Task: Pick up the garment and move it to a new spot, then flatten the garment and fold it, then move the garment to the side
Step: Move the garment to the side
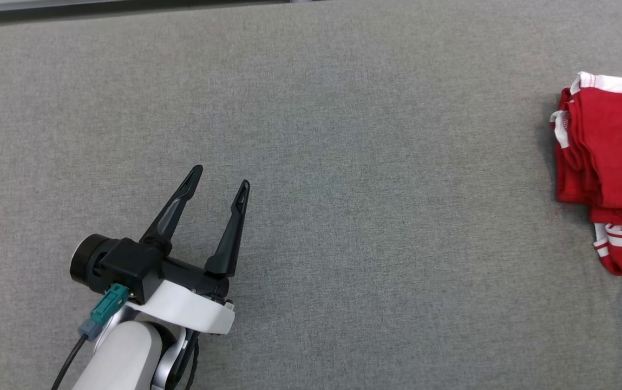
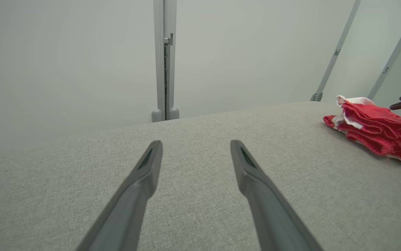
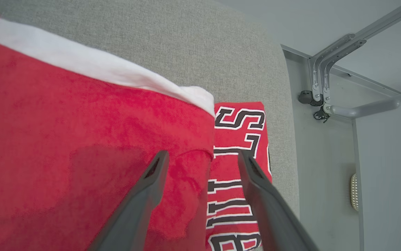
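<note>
The folded red garment (image 1: 608, 162) with white trim lies at the far right of the grey fabric tabletop (image 1: 343, 135), cut off by the head view's right border. Between it and the left gripper (image 1: 220, 176), whose fingers stand spread with nothing in them, a broad stretch of grey top lies open; its far edge runs along the top of the head view. The right wrist view adds detail: the right gripper (image 3: 203, 153), fingers parted and clamping nothing, hangs close over the garment. Black-and-white lettering (image 3: 238, 120) marks a lower layer, and the tabletop's rounded edge runs just beside that layer, with a metal frame (image 3: 317, 76) beyond. The left wrist view adds a pale wall and an upright post (image 2: 164, 59) behind the far edge.
</note>
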You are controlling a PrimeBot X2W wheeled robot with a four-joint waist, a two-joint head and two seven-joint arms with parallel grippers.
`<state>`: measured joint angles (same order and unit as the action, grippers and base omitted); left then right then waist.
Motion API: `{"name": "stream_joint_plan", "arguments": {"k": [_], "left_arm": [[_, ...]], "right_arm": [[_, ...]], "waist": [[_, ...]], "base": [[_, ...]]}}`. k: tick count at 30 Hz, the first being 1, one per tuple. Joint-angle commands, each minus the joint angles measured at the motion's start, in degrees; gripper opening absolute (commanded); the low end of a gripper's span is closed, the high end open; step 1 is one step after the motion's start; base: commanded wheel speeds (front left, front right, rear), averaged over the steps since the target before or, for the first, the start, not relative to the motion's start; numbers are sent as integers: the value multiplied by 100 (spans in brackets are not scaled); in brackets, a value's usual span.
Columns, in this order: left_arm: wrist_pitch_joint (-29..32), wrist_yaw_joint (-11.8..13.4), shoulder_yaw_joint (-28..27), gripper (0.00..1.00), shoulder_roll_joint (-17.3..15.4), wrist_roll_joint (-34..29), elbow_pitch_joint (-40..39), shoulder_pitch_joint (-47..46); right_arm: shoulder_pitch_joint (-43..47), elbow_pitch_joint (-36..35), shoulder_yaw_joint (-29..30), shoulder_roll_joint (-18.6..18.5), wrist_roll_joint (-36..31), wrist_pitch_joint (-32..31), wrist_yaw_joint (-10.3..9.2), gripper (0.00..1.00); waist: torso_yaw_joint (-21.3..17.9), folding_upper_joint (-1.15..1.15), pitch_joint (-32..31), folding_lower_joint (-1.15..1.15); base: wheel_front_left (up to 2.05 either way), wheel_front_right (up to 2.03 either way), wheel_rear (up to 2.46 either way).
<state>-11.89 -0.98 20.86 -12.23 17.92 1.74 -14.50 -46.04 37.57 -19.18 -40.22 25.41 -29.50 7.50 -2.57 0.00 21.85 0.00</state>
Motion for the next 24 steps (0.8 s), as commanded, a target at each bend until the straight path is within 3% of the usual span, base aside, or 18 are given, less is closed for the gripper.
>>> {"name": "stream_joint_plan", "arguments": {"k": [1,6,8,13,21,24], "left_arm": [[-32,4,-10,100,-19,37,26,-53],[-92,52,-61,100,-19,93,70,24],[-138,101,-159,100,-55,145,107,124],[-189,205,-362,100,-126,228,105,270],[-206,531,-901,100,-362,437,-182,728],[-227,545,-1073,100,-389,576,-359,928]], "right_arm": [[-80,75,81,79,-185,228,0,100],[-103,27,228,303,-460,866,0,100],[-19,-177,377,471,-555,1491,0,100],[212,-551,565,772,-593,2194,0,100],[1092,-1682,805,1332,-445,2747,0,100],[1536,-2120,834,1507,-532,2913,0,100]], "waist": [[-25,0,-86,0],[-67,0,-316,0],[-105,0,-554,0],[-145,0,-915,0],[-97,0,-1509,0],[-59,0,-1693,0]], "base": [[0,0,0],[0,0,0],[0,0,0],[0,0,0],[0,0,0],[0,0,0]]}}
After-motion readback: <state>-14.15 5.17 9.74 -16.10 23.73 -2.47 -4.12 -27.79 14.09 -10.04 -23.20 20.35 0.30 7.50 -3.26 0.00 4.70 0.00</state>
